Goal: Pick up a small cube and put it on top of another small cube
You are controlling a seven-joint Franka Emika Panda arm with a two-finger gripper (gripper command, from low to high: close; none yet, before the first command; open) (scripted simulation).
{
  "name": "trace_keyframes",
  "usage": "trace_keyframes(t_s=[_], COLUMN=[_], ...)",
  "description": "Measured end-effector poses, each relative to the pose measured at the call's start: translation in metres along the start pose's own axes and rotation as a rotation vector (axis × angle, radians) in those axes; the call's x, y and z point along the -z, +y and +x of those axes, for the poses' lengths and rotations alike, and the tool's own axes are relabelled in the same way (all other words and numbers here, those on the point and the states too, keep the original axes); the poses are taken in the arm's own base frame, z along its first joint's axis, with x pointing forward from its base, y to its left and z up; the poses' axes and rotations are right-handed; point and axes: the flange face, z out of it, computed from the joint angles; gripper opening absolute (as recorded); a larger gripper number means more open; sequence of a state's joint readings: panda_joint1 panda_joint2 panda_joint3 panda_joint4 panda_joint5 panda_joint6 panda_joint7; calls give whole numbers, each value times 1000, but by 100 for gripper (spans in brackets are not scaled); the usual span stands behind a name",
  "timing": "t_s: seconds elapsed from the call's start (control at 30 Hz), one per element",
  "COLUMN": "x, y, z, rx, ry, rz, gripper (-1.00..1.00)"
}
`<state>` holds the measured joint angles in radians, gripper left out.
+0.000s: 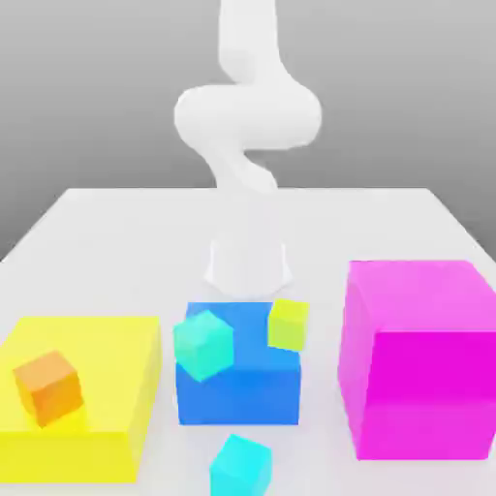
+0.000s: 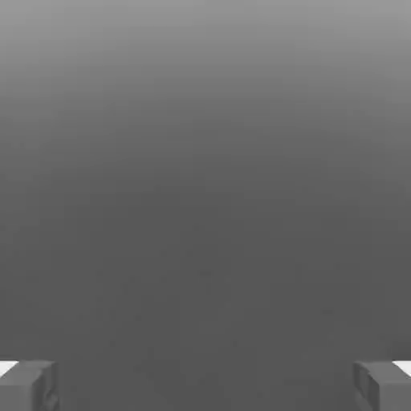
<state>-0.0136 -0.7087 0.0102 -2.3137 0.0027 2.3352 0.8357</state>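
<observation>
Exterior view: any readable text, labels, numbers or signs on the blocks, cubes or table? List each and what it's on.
None: no text, label, number or sign anywhere.
Big blocks, yellow, blue, magenta: plain.
Small cubes, cyan, turquoise, yellow-green, orange: plain.
Table: bare white.

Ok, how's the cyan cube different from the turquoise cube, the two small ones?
The cyan cube sits on the white table in front of the blue block, while the turquoise cube rests up on that blue block. The cyan cube is a bluer shade; the turquoise cube leans mint green. Nothing sits near the cyan cube, whereas the turquoise cube has a yellow-green cube as a neighbour. Both look about the same size, plain and tilted.
</observation>
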Motion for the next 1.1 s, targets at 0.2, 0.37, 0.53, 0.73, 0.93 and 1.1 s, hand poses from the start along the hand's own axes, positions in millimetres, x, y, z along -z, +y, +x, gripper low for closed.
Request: trace_keyframes(t_s=[0.2,0.37,0.53,0.73,0.93,1.1], x=[-119,-211,-293,-376,-441,-467], y=[12,38,76,135,192,211], z=[-10,-31,-63,-114,-167,-184], rx=[-92,-166,-240,-329,-388,-389], ry=[-100,-175,-246,-325,-375,-376], rz=[-140,-257,-377,-525,-627,-631], gripper=[0,0,0,0,0,-100])
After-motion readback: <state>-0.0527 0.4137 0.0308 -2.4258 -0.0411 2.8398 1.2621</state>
